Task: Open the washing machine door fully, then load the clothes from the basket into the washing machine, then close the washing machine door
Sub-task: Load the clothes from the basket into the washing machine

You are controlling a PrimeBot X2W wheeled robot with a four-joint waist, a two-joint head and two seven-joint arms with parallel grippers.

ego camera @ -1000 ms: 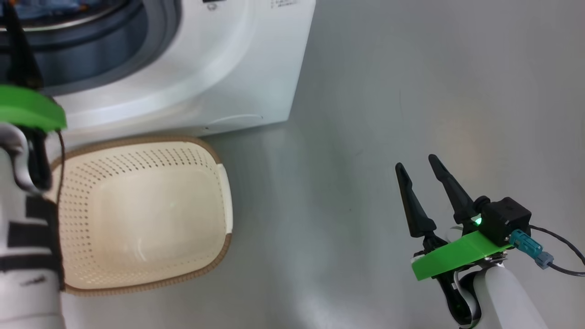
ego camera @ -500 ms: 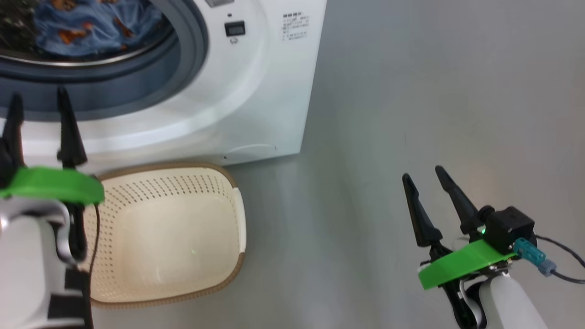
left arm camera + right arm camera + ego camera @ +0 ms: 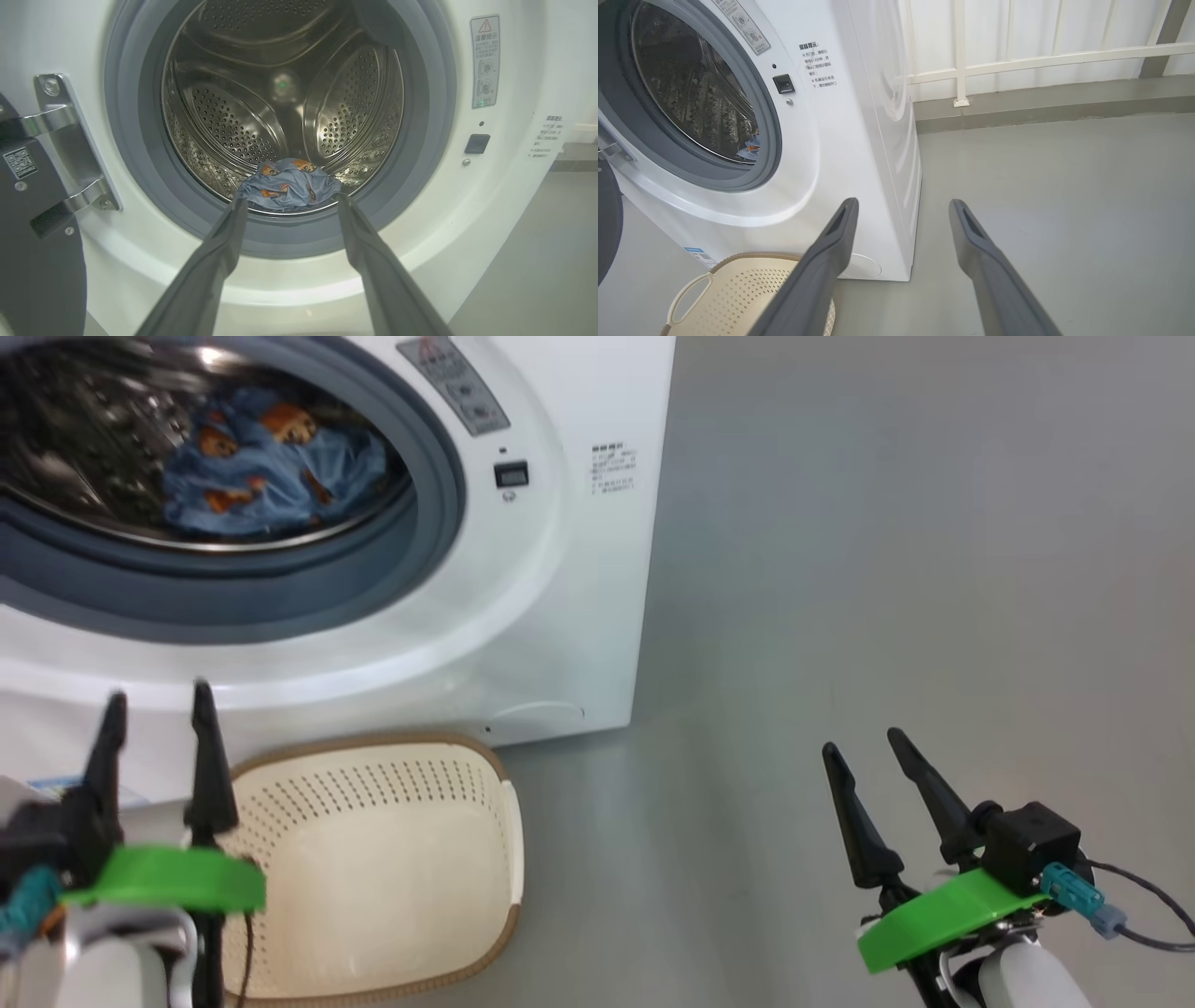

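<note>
The washing machine (image 3: 560,616) stands with its round opening uncovered. A blue garment with orange bears (image 3: 271,476) lies at the drum's front lip, and it is also the blue garment (image 3: 287,184) in the left wrist view. The dark washing machine door (image 3: 32,261) is swung open at the left on its metal hinge (image 3: 70,140). The cream basket (image 3: 373,744) sits on the floor against the machine's front with nothing in it. My left gripper (image 3: 158,693) is open and empty beside the basket's left rim, pointing at the drum. My right gripper (image 3: 861,740) hangs open over bare floor to the right.
Grey floor (image 3: 887,569) stretches to the right of the machine. A white railing and wall (image 3: 1017,60) close off the far side. The door's edge (image 3: 605,219) juts out at the machine's left. A cable trails from my right wrist (image 3: 1130,887).
The head camera has tilted up, bringing the drum and the blue garment into view. My left gripper has drawn back from the drum opening toward me. The right gripper has hardly moved.
</note>
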